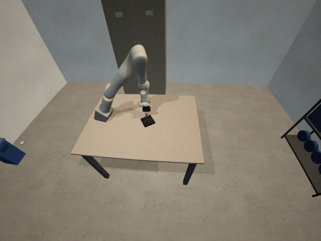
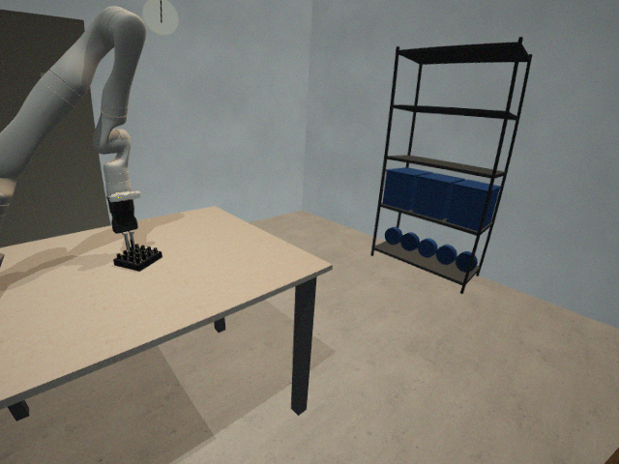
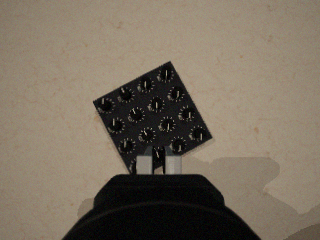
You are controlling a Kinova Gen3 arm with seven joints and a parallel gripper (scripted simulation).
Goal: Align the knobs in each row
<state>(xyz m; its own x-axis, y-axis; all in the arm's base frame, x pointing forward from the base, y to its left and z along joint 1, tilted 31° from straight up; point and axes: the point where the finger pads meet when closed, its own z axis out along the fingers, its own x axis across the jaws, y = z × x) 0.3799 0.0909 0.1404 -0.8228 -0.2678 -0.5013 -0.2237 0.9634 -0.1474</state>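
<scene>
The black knob box (image 1: 149, 124) (image 2: 142, 265) (image 3: 141, 99) stands flat on the table, turned askew in the wrist view. It carries a four-by-four grid of black knobs with white lines and rings of marks. My gripper (image 1: 147, 115) (image 2: 130, 247) (image 3: 158, 155) points down at the box, its fingers narrow and on both sides of one knob (image 3: 158, 154). It appears shut on that knob, second from the left in the line of knobs nearest the gripper body. The corner knob (image 3: 135, 166) is partly hidden beside the left finger. The printed names are too small to read.
Other knobs stand close around the fingers, including one (image 3: 178, 145) to the right and one (image 3: 147, 134) just beyond. The arm's base (image 1: 103, 114) stands at the table's left. A shelf rack (image 2: 445, 219) stands away from the table (image 1: 176, 145) (image 2: 199, 294).
</scene>
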